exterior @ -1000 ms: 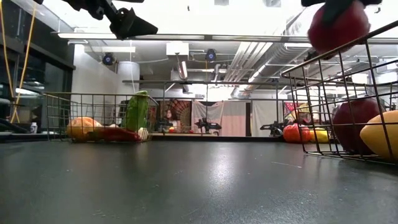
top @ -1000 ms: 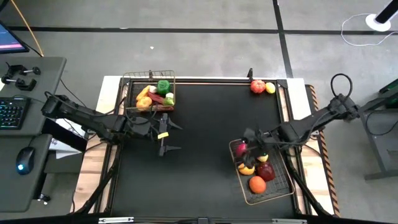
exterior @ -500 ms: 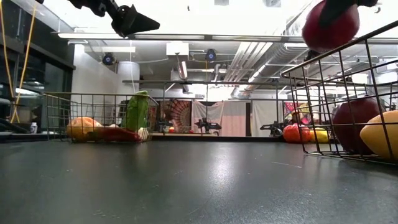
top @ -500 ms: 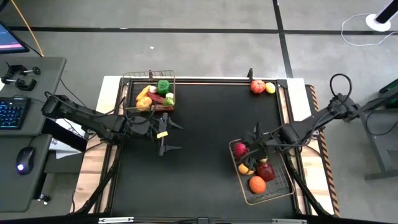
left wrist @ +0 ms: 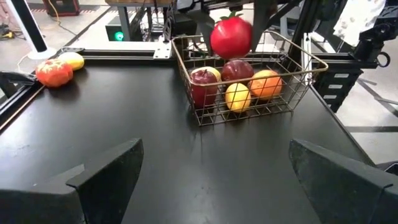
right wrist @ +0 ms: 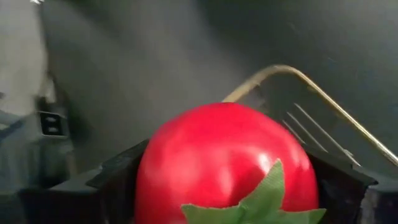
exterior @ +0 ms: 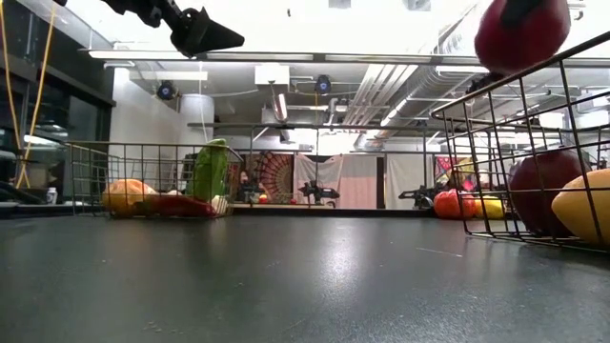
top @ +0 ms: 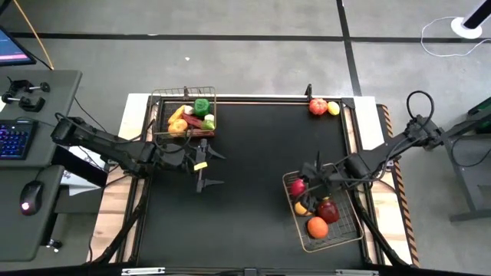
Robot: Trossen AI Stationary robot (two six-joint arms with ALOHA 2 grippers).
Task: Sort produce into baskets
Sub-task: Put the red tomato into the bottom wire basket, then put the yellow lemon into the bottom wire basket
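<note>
My right gripper (top: 305, 181) is shut on a red tomato with a green leafy top, which hangs over the far left corner of the near-right wire basket (top: 349, 230). That basket holds apples, a lemon and an orange. The far-left wire basket (top: 159, 115) holds a green pepper (top: 202, 106), a carrot and other pieces. My left gripper (top: 213, 169) hovers open just on the near side of that basket, with nothing between its fingers. A red piece (top: 317, 106) and a lemon (top: 333, 108) lie loose at the far edge. My right gripper pinches the red tomato by two opposite sides (right wrist: 155, 168) between its two fingers (right wrist: 115, 174). The fingers slant down from the table's right side. The tomato is lifted clear above the basket rim (right wrist: 292, 71), its leafy top turned toward the wrist.
The black mat (top: 245, 192) between the two baskets is bare. A desk with a keyboard (top: 14, 138) and a mouse (top: 31, 197) stands off the table's left edge. The table's frame rails run along its edges.
My right gripper has rolled a little about its own line with the red tomato, staying above the near-right basket. The tomato stays lifted clear.
</note>
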